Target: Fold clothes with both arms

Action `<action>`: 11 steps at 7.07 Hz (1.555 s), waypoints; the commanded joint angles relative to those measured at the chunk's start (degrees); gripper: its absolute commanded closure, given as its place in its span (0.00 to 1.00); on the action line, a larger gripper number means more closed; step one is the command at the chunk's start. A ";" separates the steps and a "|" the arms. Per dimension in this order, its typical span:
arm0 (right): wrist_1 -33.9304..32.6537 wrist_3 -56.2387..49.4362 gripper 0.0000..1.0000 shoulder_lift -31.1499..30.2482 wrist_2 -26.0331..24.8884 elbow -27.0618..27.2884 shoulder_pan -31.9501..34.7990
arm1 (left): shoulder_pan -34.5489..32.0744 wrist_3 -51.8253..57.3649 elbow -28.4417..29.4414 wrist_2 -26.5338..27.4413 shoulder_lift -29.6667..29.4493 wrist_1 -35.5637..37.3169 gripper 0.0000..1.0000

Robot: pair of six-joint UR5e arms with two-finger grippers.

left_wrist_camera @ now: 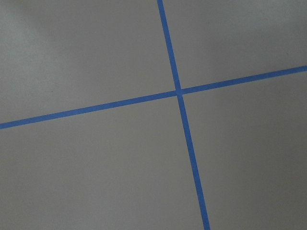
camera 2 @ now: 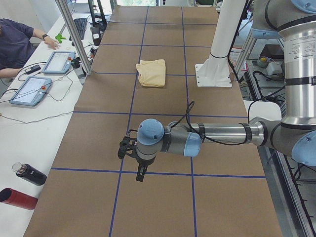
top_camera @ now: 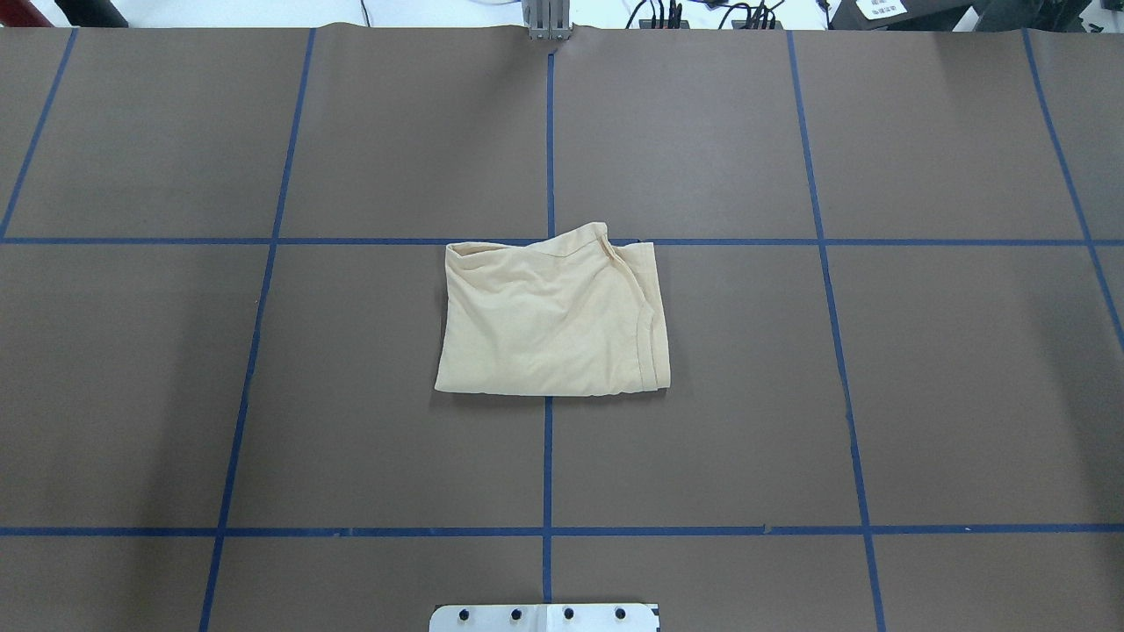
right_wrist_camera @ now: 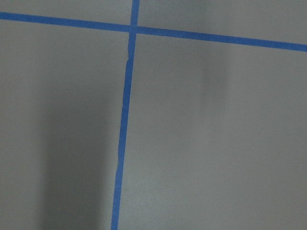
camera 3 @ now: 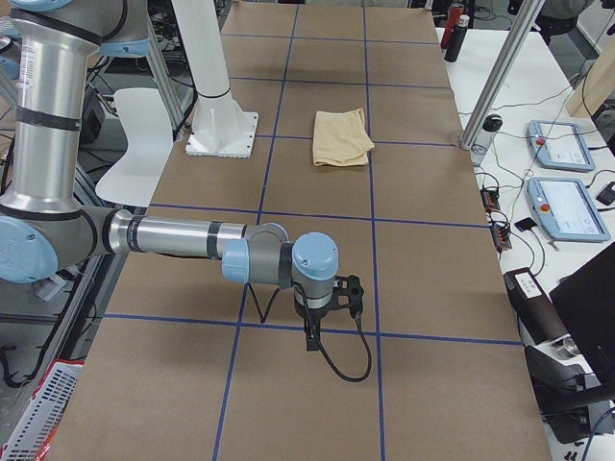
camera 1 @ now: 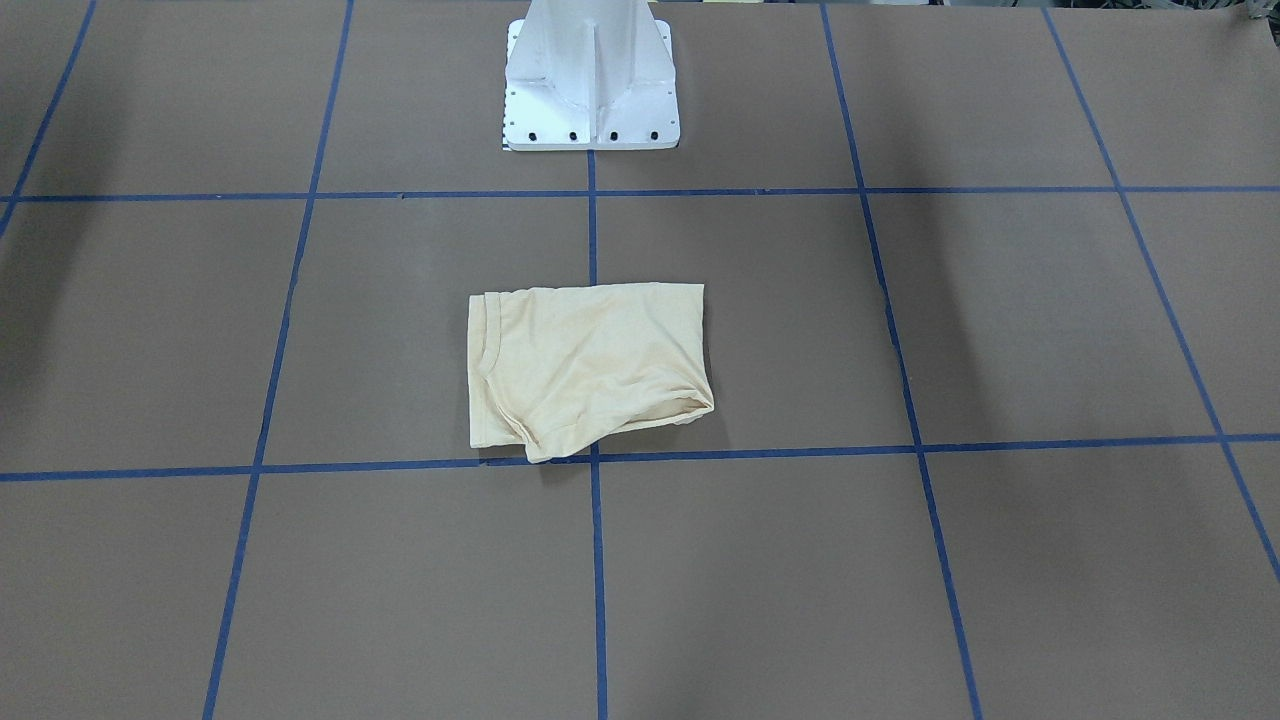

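The folded cream-yellow T-shirt (top_camera: 551, 316) lies flat at the middle of the bench (top_camera: 263, 395), straddling the centre blue tape line (top_camera: 547, 132). It is well apart from every edge, and its ribbed neckline faces the robot's right. The print is hidden in the fold. The overhead and front-facing views show only the shirt, the tape grid and the white pedestal (camera 1: 590, 80) at the robot's edge. The arms show only in the side views. There the left arm (camera 2: 222, 133) reaches over the bench's left end with its left claw (camera 2: 140, 174) pointing down above the paper. The right arm (camera 3: 183, 235) does likewise at the right end with its right claw (camera 3: 313, 338). I cannot tell whether either claw's fingers are apart or together. Both wrist views show only brown paper and a tape crossing (left_wrist_camera: 178, 92). Past the operators' edge lie two teach pendants (camera 2: 61, 61), a black bottle (camera 2: 29, 174) and a red bottle (camera 2: 17, 198), and a person's arm (camera 2: 42, 38) rests there.
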 commanded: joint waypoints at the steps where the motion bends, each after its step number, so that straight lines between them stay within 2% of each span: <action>1: 0.00 -0.13 0.00 -0.11 0.24 -1.74 -0.05 | -0.02 -0.18 -0.07 0.13 -0.08 -2.89 0.00; 2: 0.08 -0.31 0.00 -0.20 0.24 -1.75 0.04 | -0.02 -0.19 0.36 0.13 0.53 -4.83 0.00; 11: 0.17 -0.75 0.00 -0.11 0.24 -0.43 0.04 | -0.02 -0.19 1.95 0.13 0.72 -4.85 0.00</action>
